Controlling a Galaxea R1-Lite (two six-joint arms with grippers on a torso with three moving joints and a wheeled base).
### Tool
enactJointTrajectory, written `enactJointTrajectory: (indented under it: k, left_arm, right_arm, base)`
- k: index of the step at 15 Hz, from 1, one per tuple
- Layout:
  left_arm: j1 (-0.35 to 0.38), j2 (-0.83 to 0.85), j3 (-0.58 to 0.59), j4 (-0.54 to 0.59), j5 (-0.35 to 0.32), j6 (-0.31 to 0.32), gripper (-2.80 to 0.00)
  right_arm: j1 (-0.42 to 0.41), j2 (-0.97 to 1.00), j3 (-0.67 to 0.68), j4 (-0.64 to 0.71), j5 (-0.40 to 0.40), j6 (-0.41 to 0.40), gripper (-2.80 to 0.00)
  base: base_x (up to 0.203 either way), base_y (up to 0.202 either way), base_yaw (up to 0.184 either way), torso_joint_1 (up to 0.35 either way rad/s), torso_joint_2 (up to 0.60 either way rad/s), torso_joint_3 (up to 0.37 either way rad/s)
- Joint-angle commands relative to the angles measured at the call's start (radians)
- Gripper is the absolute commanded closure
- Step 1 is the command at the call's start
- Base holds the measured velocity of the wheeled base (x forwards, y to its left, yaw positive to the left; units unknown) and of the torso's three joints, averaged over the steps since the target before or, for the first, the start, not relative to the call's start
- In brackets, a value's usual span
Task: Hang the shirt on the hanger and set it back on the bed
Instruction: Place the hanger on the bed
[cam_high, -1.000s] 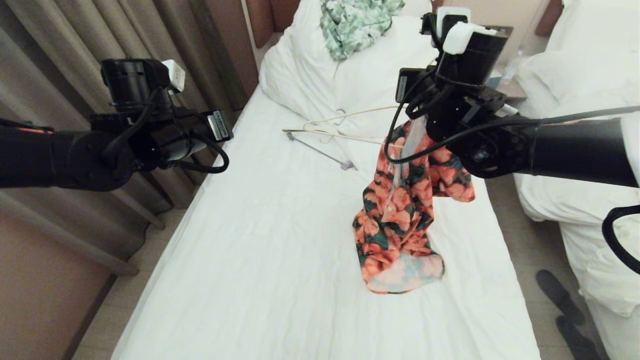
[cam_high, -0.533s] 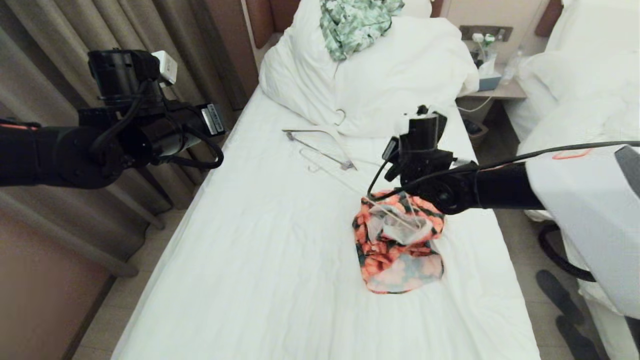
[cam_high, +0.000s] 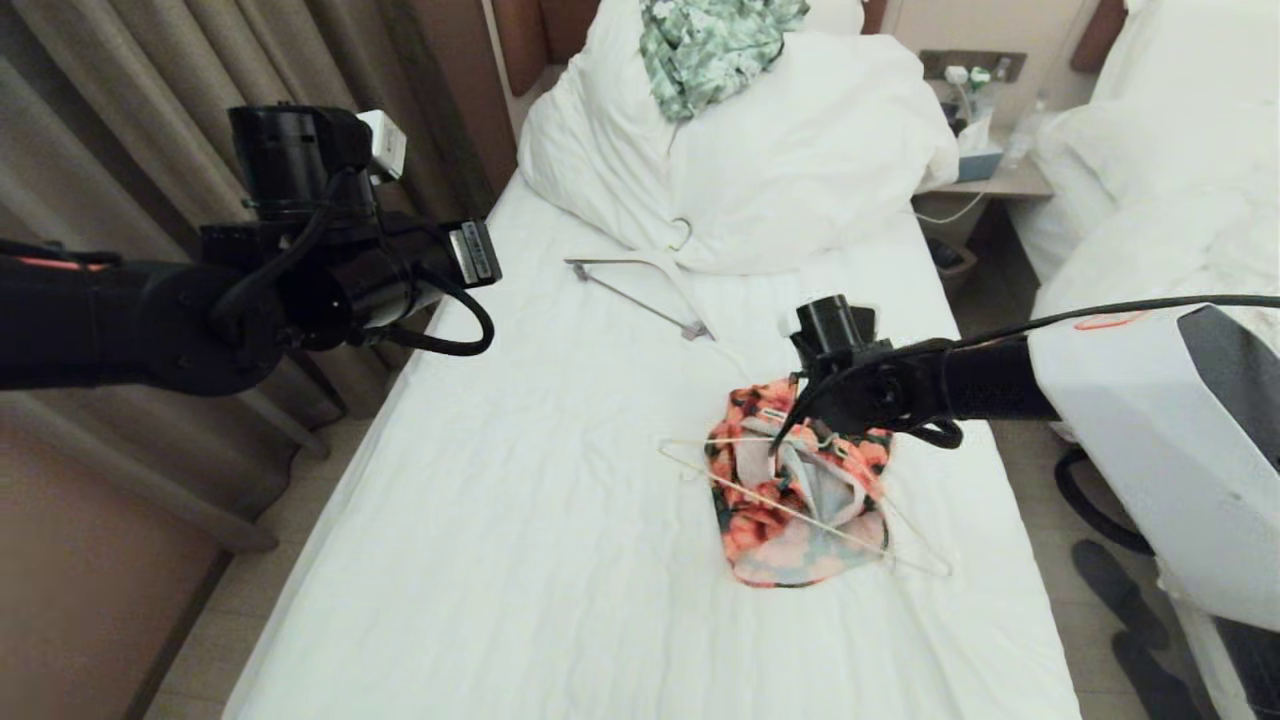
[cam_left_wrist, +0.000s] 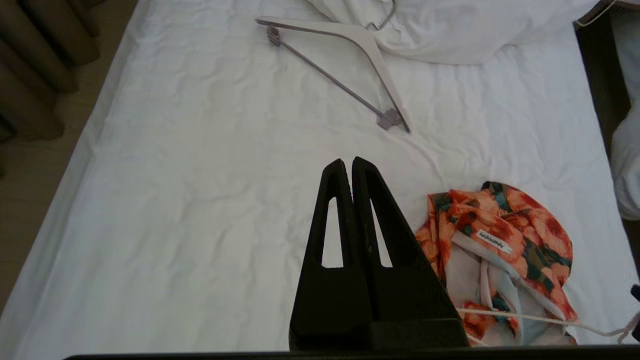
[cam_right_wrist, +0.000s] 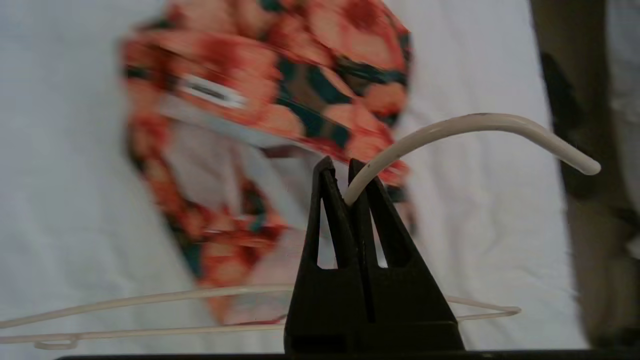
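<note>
Half done at best: right gripper (cam_right_wrist: 345, 187) jaws clamped on hanger (cam_high: 800, 510) hook, shirt (cam_high: 800, 500) bunched on bed (cam_high: 480, 520), unhung. Left gripper (cam_left_wrist: 348, 170) jaws shut, empty.

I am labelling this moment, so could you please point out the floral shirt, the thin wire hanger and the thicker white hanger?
floral shirt (cam_high: 775, 520), head view, on the crumpled flowered cloth.
thin wire hanger (cam_right_wrist: 470, 122), right wrist view, on its curved hook.
thicker white hanger (cam_left_wrist: 372, 47), left wrist view, on its shoulder.

Thicker white hanger (cam_high: 655, 285) (grey bar) near pillow heap (cam_high: 800, 160); green-patterned cloth (cam_high: 710, 45) atop.
</note>
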Motion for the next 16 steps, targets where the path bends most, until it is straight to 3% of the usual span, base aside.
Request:
enactJointTrajectory:
  k: [1, 3, 4, 8, 11, 12, 16]
  left_arm:
    - [-0.009, -0.022, 0.009, -0.001, 0.004, -0.001, 0.00]
    - [-0.036, -0.075, 0.033, 0.000, 0.004, 0.001, 0.00]
    - [-0.063, -0.093, 0.046, 0.000, 0.004, 0.003, 0.00]
    - [-0.077, -0.113, 0.050, -0.010, 0.018, 0.000, 0.00]
    - [-0.082, -0.131, 0.057, -0.009, 0.019, 0.001, 0.00]
    - [-0.081, -0.137, 0.058, -0.009, 0.022, 0.000, 0.00]
    - [-0.085, -0.288, 0.161, -0.007, 0.023, 0.002, 0.00]
  right_arm:
    - [-0.041, 0.073, -0.055, 0.055, 0.000, -0.007, 0.00]
    - [-0.076, 0.129, -0.086, 0.064, 0.022, -0.090, 0.00]
    - [-0.079, 0.143, -0.090, 0.056, 0.031, -0.105, -2.80]
    - [-0.063, 0.115, -0.058, 0.053, 0.028, -0.128, -2.80]
    - [-0.047, 0.028, 0.057, 0.070, -0.004, -0.124, -2.80]
    - [-0.044, 0.001, 0.101, 0.067, -0.033, -0.118, 0.00]
    - [0.010, -0.204, 0.301, 0.065, -0.106, -0.069, 0.00]
  base:
    - [0.000, 0.000, 0.000, 0.000, 0.00, 0.000]
    - [0.000, 0.000, 0.000, 0.000, 0.00, 0.000]
    - [0.000, 0.000, 0.000, 0.000, 0.00, 0.000]
    - [0.000, 0.000, 0.000, 0.000, 0.00, 0.000]
    - [0.000, 0.000, 0.000, 0.000, 0.00, 0.000]
    - [0.000, 0.000, 0.000, 0.000, 0.00, 0.000]
    - [0.000, 0.000, 0.000, 0.000, 0.00, 0.000]
